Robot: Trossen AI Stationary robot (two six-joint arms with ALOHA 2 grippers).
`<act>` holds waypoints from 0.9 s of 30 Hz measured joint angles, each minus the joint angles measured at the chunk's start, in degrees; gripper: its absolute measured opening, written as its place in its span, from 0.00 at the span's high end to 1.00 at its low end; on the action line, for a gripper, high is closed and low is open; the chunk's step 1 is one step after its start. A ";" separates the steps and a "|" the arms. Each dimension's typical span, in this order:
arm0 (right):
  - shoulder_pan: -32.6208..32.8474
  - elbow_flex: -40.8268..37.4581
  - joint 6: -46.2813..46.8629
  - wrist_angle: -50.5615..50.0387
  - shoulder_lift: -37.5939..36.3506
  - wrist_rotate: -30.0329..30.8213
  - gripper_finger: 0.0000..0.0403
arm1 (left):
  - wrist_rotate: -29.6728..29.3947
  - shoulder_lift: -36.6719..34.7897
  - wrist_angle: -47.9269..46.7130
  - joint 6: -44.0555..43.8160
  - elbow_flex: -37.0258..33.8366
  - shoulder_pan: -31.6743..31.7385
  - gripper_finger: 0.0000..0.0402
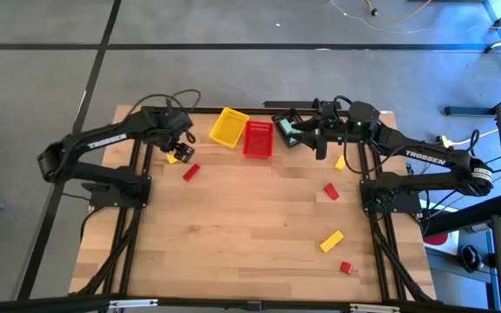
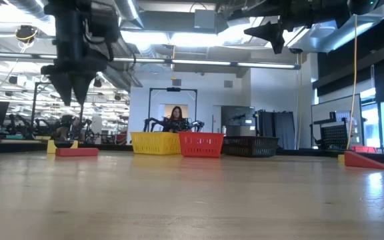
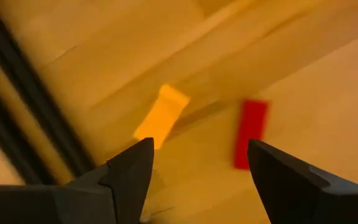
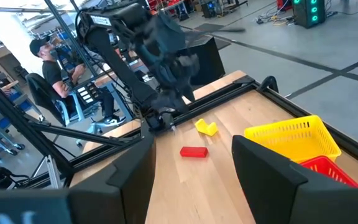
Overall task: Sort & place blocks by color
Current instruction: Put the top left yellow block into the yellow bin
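**Two robot arms above a wooden surface scattered with coloured blocks**

A pale wooden surface (image 1: 259,226) fills the middle of the room, with a dark robot arm on each side. At its far edge sit three slatted baskets in a row: a yellow basket (image 1: 229,127), a red basket (image 1: 257,138) touching it, and a black basket (image 1: 287,127) beside that, which has a teal block (image 1: 291,132) in it.

The left gripper (image 1: 179,139) hangs above the far left corner, its fingers wide apart and holding nothing. Just below it lie a yellow block (image 1: 173,157), a small arch with a notch cut out of it, and a red block (image 1: 190,172), a flat rectangular bar, close together but not touching.

The right gripper (image 1: 321,139) hovers high over the far edge, just beside the black basket. Its fingers stand partly open with nothing between them.

The remaining blocks lie on the right side, all far smaller than a basket. A small yellow piece (image 1: 340,162) sits near the right arm's base. A red wedge-like piece (image 1: 330,190) lies a little nearer. A longer yellow bar (image 1: 331,241) rests near the front, and a small red cube (image 1: 345,268) lies closest to the front edge.
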 joint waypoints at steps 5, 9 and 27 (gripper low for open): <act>-0.02 0.00 0.03 0.00 0.04 0.02 0.47 | -0.64 4.60 1.74 6.34 0.07 0.16 0.38; 0.00 0.00 0.22 -0.25 0.04 0.02 0.47 | -0.70 8.82 1.86 9.46 0.07 1.51 0.38; -0.02 0.00 0.23 -0.42 0.04 0.04 0.47 | 5.12 20.36 8.34 28.74 0.04 9.94 0.37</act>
